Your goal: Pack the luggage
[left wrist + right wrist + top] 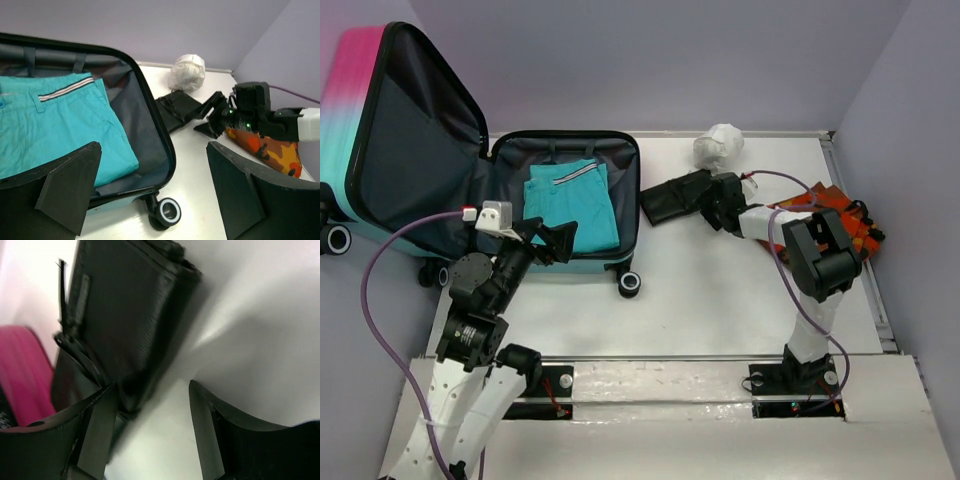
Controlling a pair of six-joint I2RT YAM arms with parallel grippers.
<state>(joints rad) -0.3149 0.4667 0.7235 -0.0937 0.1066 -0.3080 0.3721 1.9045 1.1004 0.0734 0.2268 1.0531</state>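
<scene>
- Left fingers (pixel 70 185): released and spread wide, with nothing between them. They hang above the near edge of the luggage's lower half, over the near corner of the teal garment.
- Right fingers (pixel 220 435): parted and not clenched on anything. In the blurred wrist view, one finger sits at the edge of the black pouch (pixel 670 198) and the other stands over bare bench, which shows in the gap between them.
- Luggage (pixel 350 110): lies open at the far left of the bench (pixel 720 300). The pink-to-teal lid stands raised at the left. The black-lined lower half lies flat, with its wheels toward the arms.
- Teal garment (pixel 570 200): folded flat inside the lower half, with its striped waistband toward the far side.
- Black pouch: lies on the bench just beside the luggage's right rim, outside the case.
- White bundle (pixel 718 145): sits on the bench at the far edge, just behind the pouch.
- Orange patterned item (pixel 840 215): lies at the right edge of the bench, beside the right arm.
</scene>
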